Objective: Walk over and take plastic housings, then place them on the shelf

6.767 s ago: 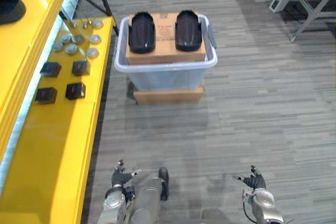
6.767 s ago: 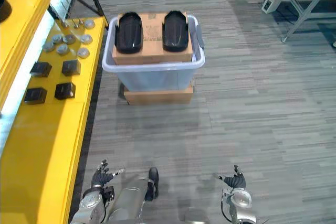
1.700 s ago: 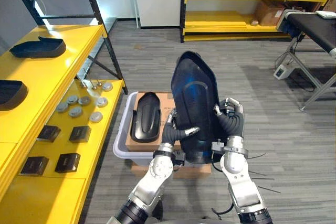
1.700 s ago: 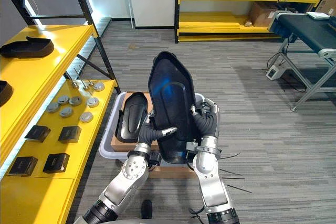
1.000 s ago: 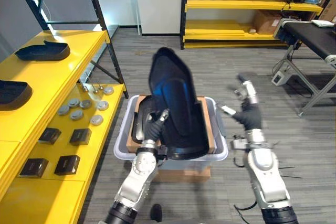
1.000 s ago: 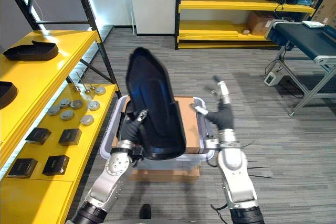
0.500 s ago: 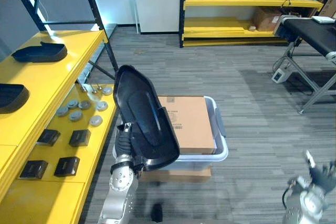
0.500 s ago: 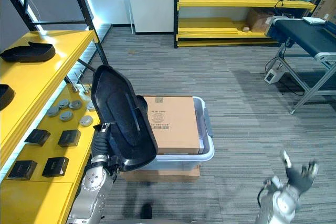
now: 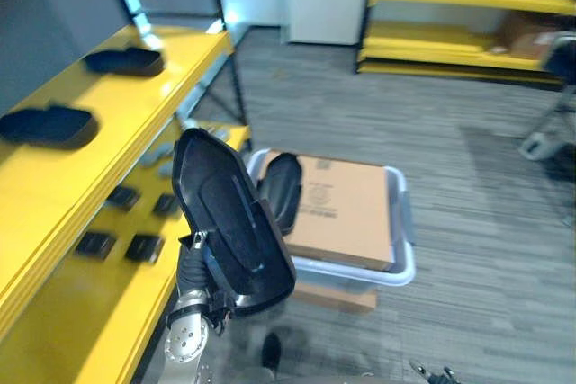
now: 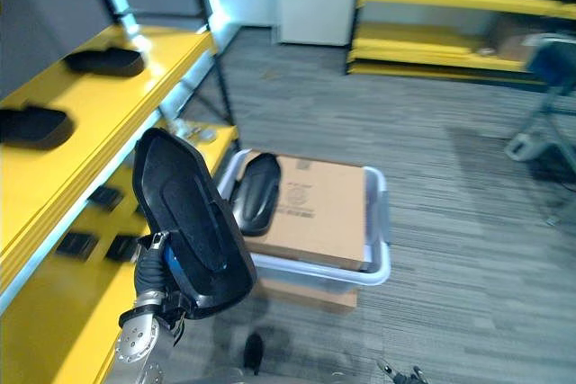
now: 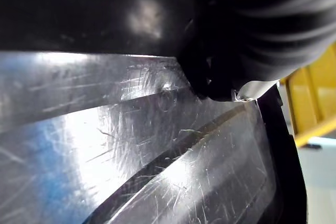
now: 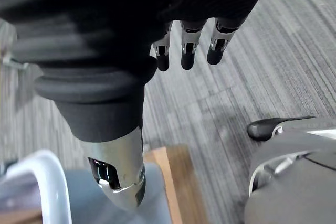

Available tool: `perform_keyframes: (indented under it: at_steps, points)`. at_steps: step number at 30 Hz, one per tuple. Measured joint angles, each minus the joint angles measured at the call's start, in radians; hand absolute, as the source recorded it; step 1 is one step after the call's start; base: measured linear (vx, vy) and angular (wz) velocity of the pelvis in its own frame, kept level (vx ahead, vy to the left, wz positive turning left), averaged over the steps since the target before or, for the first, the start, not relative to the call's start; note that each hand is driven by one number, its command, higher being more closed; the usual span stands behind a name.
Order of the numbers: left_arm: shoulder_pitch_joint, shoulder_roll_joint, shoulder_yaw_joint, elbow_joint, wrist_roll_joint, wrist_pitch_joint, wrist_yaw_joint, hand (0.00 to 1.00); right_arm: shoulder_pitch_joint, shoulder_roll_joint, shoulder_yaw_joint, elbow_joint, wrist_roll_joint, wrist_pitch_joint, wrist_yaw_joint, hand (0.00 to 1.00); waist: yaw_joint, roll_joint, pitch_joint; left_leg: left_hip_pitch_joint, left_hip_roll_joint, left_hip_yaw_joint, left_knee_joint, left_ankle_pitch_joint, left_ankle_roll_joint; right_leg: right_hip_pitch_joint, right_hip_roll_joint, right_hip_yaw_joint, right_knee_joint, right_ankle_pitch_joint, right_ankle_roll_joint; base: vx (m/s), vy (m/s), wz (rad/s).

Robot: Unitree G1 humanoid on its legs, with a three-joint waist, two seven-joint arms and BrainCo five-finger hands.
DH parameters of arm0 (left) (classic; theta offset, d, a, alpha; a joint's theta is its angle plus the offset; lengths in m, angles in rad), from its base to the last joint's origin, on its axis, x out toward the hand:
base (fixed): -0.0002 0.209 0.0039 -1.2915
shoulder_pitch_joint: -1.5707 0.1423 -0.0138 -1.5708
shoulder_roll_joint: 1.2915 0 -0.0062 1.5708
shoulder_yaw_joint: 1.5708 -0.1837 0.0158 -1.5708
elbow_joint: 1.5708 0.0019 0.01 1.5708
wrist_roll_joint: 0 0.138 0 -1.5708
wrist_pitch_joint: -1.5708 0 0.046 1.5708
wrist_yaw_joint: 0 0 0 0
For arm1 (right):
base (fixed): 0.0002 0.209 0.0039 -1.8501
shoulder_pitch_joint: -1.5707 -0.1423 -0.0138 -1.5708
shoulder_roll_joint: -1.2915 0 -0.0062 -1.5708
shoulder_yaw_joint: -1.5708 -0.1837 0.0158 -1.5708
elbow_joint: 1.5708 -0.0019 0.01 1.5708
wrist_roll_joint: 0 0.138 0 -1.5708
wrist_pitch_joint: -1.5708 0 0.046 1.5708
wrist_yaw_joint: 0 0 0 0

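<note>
Risk first: left hand [image 9: 191, 263] alone grips the tall glossy black plastic housing [image 9: 232, 222] low down, tilted, so it may slip or clip the yellow metal shelf [image 9: 135, 123] just beside it. Its fingers are mostly hidden behind. Right hand [image 12: 188, 51] hangs low, fingers relaxed. Beyond, a second black housing [image 9: 281, 191] lies in the pale grey plastic bin [image 9: 400, 263].

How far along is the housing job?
Done: a far housing and a near housing lie on the shelf. In hand: the left robot hand grips another housing beside the shelf. Left: place it, then fetch the remaining housing from the box in the bin. The right robot hand hangs open.
</note>
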Motion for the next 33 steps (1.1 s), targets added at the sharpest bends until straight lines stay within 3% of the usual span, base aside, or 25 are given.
perform_keyframes:
  at_steps: [3, 4, 6, 9, 10, 11, 12, 13, 14, 15, 17, 20, 22, 23, 24, 26, 29, 31, 33]
  points:
    - [-0.017, 0.006, -0.047, 0.009, 0.0, -0.009, -0.016, 1.0, -0.014, -0.012, 0.03, 0.035, -0.022, 0.001, 0.002, 0.0, -0.009, 0.006, -0.003, 0.014, 0.026, 0.227, 0.035, -0.001, 0.0, 0.064, -0.033, -0.141, 0.015, -0.017, 0.026, 0.13, 0.058, 1.78]
    - [-0.022, 0.011, -0.06, 0.009, 0.0, -0.016, -0.02, 1.0, -0.022, -0.013, 0.037, 0.04, -0.028, 0.002, 0.001, 0.0, -0.008, 0.01, -0.006, 0.01, 0.026, 0.253, 0.043, -0.001, -0.001, 0.07, -0.042, -0.157, 0.015, -0.024, 0.037, 0.16, 0.077, 1.37]
    - [-0.047, 0.018, -0.076, 0.029, -0.001, -0.029, -0.027, 1.0, -0.079, -0.018, 0.047, 0.073, -0.029, 0.011, 0.001, 0.0, 0.0, 0.005, -0.003, -0.027, 0.003, 0.239, 0.093, -0.026, 0.003, 0.073, -0.064, -0.175, 0.014, -0.032, 0.055, 0.14, 0.084, 0.76]
    - [-0.095, 0.03, -0.078, 0.081, -0.005, -0.027, -0.043, 1.0, -0.133, 0.025, 0.049, 0.074, -0.042, 0.016, 0.001, 0.0, 0.012, -0.018, 0.009, -0.04, -0.014, 0.202, 0.213, -0.129, -0.002, 0.129, -0.107, -0.207, 0.045, -0.031, 0.056, 0.19, 0.138, 0.42]
    - [-0.099, 0.028, -0.086, 0.08, -0.005, -0.027, -0.044, 1.0, -0.143, 0.027, 0.05, 0.074, -0.056, 0.018, 0.001, 0.0, 0.016, -0.019, 0.01, -0.039, -0.024, 0.184, 0.253, -0.171, -0.001, 0.128, -0.151, -0.201, 0.136, -0.03, 0.046, 0.28, 0.232, 0.56]
    - [-0.107, 0.032, -0.107, 0.08, -0.004, -0.027, -0.047, 1.0, -0.144, 0.018, 0.065, 0.063, -0.069, 0.023, 0.001, 0.0, 0.01, -0.017, 0.011, -0.031, -0.047, 0.149, 0.27, -0.204, 0.007, 0.073, -0.224, -0.133, 0.333, -0.015, -0.095, 0.29, 0.258, 0.63]
    - [-0.111, 0.036, -0.114, 0.08, -0.003, -0.027, -0.047, 1.0, -0.144, 0.012, 0.075, 0.064, -0.071, 0.026, 0.001, 0.0, 0.004, -0.007, 0.007, -0.027, -0.053, 0.132, 0.269, -0.212, 0.007, 0.034, -0.241, -0.066, 0.418, -0.012, -0.143, 0.21, 0.193, 0.63]
    - [-0.119, 0.037, -0.118, 0.08, -0.003, -0.027, -0.044, 1.0, -0.145, 0.012, 0.085, 0.064, -0.073, 0.03, 0.001, 0.0, -0.007, -0.009, 0.01, -0.022, -0.058, 0.112, 0.266, -0.216, 0.007, -0.015, -0.234, 0.022, 0.483, -0.028, -0.142, 0.27, 0.163, 0.71]
    - [-0.136, 0.053, -0.113, 0.081, 0.002, -0.027, -0.036, 1.0, -0.151, 0.027, 0.089, 0.065, -0.075, 0.035, 0.001, 0.0, -0.012, -0.026, 0.028, 0.021, -0.083, 0.068, 0.233, -0.216, 0.008, -0.105, -0.176, 0.186, 0.561, -0.101, -0.105, 0.27, 0.136, 0.7]
    - [-0.137, 0.055, -0.107, 0.083, 0.003, -0.027, -0.031, 1.0, -0.153, 0.029, 0.093, 0.065, -0.075, 0.036, 0.0, 0.0, -0.012, -0.031, 0.031, 0.045, -0.089, 0.06, 0.221, -0.216, 0.009, -0.135, -0.156, 0.227, 0.57, -0.123, -0.101, 0.33, 0.13, 0.75]
    - [-0.137, 0.057, -0.103, 0.095, 0.003, -0.027, -0.014, 1.0, -0.14, 0.025, 0.127, 0.059, -0.071, 0.033, 0.0, 0.0, -0.017, -0.024, 0.034, 0.124, -0.115, -0.006, 0.177, -0.212, 0.01, -0.235, -0.063, 0.326, 0.515, -0.178, -0.097, 0.28, 0.056, 0.82]
    - [-0.154, 0.056, -0.107, 0.102, 0.003, -0.029, -0.011, 1.0, -0.135, 0.021, 0.15, 0.026, -0.069, 0.029, -0.001, 0.0, -0.049, -0.022, 0.032, 0.151, -0.144, -0.125, 0.169, -0.209, 0.004, -0.347, 0.048, 0.511, 0.382, -0.169, -0.067, 0.28, -0.042, 1.36]
    - [-0.161, 0.055, -0.116, 0.119, 0.002, -0.03, 0.001, 1.0, -0.131, 0.021, 0.154, 0.027, -0.067, 0.03, -0.001, 0.0, -0.043, -0.029, 0.03, 0.174, -0.168, -0.205, 0.173, -0.213, -0.012, -0.366, 0.083, 0.614, 0.284, -0.113, -0.031, 0.3, -0.13, 1.61]
    - [-0.16, 0.055, -0.116, 0.121, 0.002, -0.03, 0.004, 1.0, -0.118, 0.023, 0.157, 0.025, -0.066, 0.029, 0.0, 0.0, -0.039, -0.046, 0.025, 0.187, -0.189, -0.249, 0.181, -0.221, -0.029, -0.353, 0.075, 0.626, 0.238, -0.012, -0.043, 0.39, -0.208, 1.7]
    - [-0.158, 0.04, -0.115, 0.129, 0.002, -0.031, 0.005, 1.0, -0.112, 0.023, 0.157, 0.026, -0.065, 0.031, 0.001, 0.0, -0.029, -0.035, 0.02, 0.196, -0.185, -0.287, 0.195, -0.229, -0.057, -0.321, 0.063, 0.583, 0.228, 0.027, -0.056, 0.32, -0.179, 1.42]
    - [-0.155, 0.025, -0.114, 0.129, 0.001, -0.035, 0.006, 1.0, -0.113, 0.022, 0.159, 0.022, -0.065, 0.031, 0.001, 0.0, 0.001, -0.025, 0.018, 0.19, -0.158, -0.289, 0.196, -0.223, -0.122, -0.276, 0.07, 0.524, 0.172, 0.034, -0.069, 0.25, -0.172, 0.95]
    - [-0.146, 0.016, -0.115, 0.129, -0.005, -0.034, 0.003, 1.0, -0.11, 0.037, 0.166, -0.002, -0.067, 0.03, 0.001, 0.0, 0.015, -0.028, 0.017, 0.21, -0.125, -0.286, 0.127, -0.201, -0.159, -0.226, 0.094, 0.459, 0.097, 0.051, -0.097, 0.14, -0.145, 0.51]
    - [-0.141, 0.016, -0.116, 0.13, -0.004, -0.033, 0.003, 1.0, -0.108, 0.037, 0.166, -0.009, -0.068, 0.031, 0.001, 0.0, 0.016, -0.032, 0.016, 0.226, -0.122, -0.289, 0.098, -0.184, -0.168, -0.204, 0.099, 0.442, 0.07, 0.056, -0.104, 0.09, -0.096, 0.25]
    - [-0.137, 0.017, -0.114, 0.139, -0.004, -0.032, 0.003, 1.0, -0.104, 0.037, 0.166, -0.011, -0.07, 0.032, 0.0, 0.0, 0.016, -0.03, 0.013, 0.255, -0.117, -0.292, 0.071, -0.172, -0.15, -0.164, 0.111, 0.431, 0.029, 0.069, -0.106, 0.04, -0.039, 0.14]
